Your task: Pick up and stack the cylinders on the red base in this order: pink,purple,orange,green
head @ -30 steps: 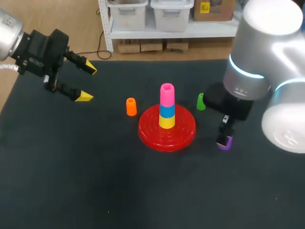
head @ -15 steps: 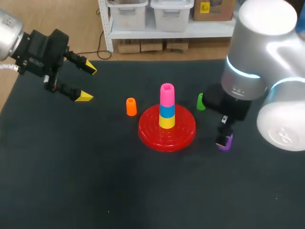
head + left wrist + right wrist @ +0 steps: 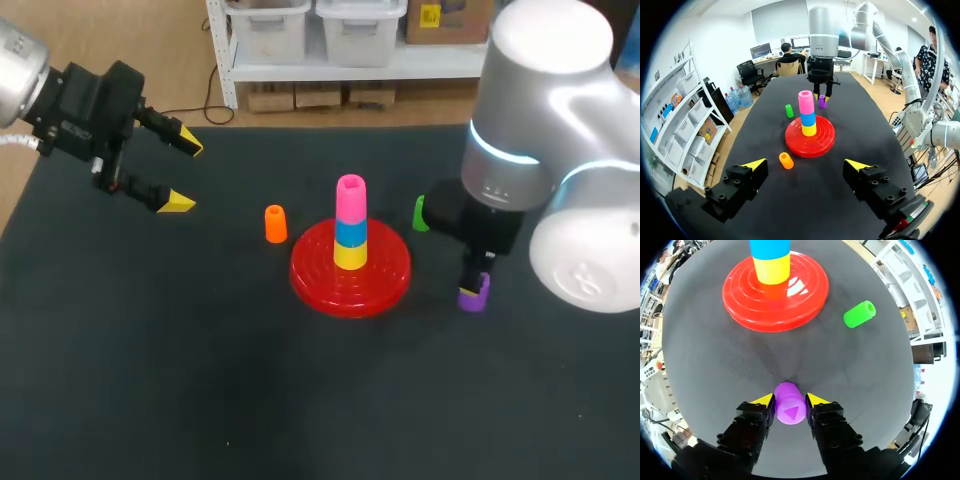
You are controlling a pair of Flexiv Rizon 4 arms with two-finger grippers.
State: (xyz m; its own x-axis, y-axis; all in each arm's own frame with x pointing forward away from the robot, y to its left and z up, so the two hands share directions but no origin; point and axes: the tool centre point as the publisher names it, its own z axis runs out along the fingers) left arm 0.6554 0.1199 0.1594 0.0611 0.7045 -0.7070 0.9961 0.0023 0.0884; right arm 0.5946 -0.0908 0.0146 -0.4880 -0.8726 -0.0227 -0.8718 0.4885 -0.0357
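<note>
The right gripper [image 3: 790, 401] is clamped on the purple cylinder [image 3: 789, 407], one yellow tip pressing each side, and the cylinder's end with its three-cornered hollow faces back along the fingers. From the head view the purple cylinder [image 3: 473, 292] sits low, just off the rim of the red base [image 3: 310, 275] on the right arm's side; whether it has left the table cannot be told. On the base stand a yellow piece, a blue piece and the pink cylinder [image 3: 350, 198] on top, so purple is next in order. To do this step well, the grip should likely stay firm and the lift go straight up until the cylinder clears the pink top. Only then should it travel sideways, centre over the stack and lower squarely, since a tilted approach could knock the tower. The green cylinder [image 3: 859, 314] stands upright near the path and is best avoided. The orange cylinder [image 3: 275, 223] stands beyond the base, and the left gripper [image 3: 184, 172] hangs spread and empty, well apart.
</note>
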